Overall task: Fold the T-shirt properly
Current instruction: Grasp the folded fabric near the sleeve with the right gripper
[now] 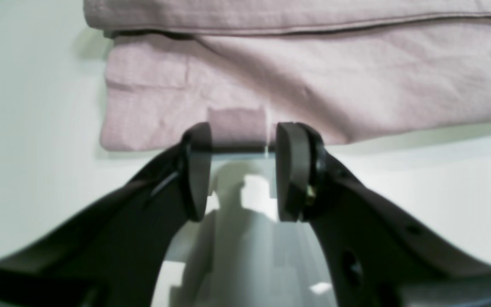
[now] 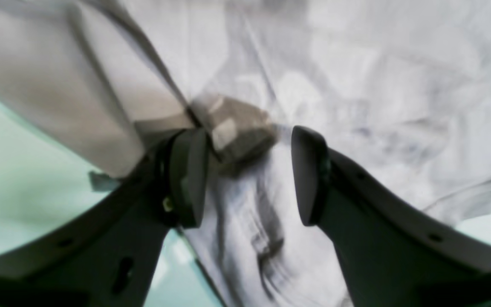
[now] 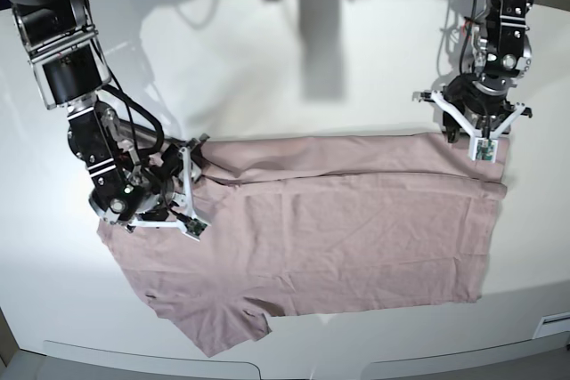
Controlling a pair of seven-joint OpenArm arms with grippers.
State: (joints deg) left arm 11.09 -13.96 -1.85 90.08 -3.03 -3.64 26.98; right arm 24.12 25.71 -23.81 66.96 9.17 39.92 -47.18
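The mauve-pink T-shirt lies spread on the white table, its upper edge folded down into a long band. My left gripper hovers at the shirt's upper right corner. In the left wrist view its jaws stand apart at the edge of the layered cloth, and table shows between the pads. My right gripper sits on the shirt's upper left part. In the right wrist view its jaws stand apart over the cloth, with a small bunched fold against the left finger.
The table's front edge runs just below the shirt's lower hem. A lower left flap reaches close to it. Bare white tabletop stretches behind the shirt, crossed by a dark shadow.
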